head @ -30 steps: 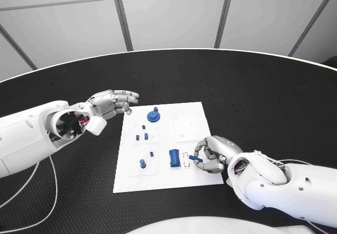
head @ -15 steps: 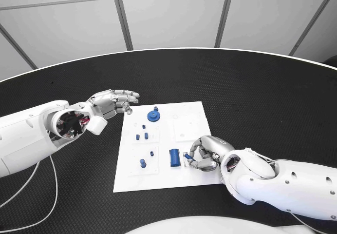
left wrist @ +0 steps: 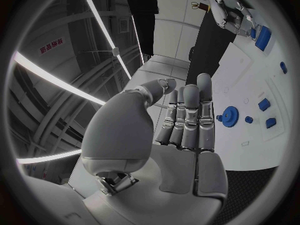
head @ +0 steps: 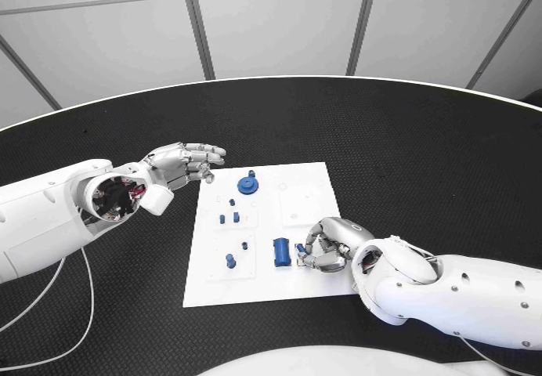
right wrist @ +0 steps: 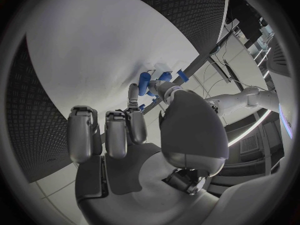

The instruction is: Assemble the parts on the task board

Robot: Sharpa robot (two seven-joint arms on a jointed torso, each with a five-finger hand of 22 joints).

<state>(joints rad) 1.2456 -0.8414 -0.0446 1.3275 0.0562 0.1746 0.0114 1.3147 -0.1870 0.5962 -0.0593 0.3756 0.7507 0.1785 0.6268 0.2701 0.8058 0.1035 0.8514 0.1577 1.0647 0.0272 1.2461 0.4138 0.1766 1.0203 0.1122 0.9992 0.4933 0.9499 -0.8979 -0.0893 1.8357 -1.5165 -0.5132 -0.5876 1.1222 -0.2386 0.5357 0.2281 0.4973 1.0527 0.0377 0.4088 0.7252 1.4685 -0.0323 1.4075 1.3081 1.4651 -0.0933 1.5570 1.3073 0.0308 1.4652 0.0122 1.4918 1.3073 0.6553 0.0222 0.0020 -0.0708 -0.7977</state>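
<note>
The worktop (head: 429, 157) is a round black surface with a fine woven or dotted texture and a thin pale rim along its far edge. A white rectangular task board (head: 305, 182) lies flat on it near the middle, its long sides running away from the robot and turned slightly askew. To the robot's left, a thin white cable (head: 74, 309) trails in a loop across the black surface; whether it rests on the worktop along its whole length is hard to tell. In the right wrist view the same textured black surface (right wrist: 37, 110) borders the white board (right wrist: 94, 45) on two sides.
</note>
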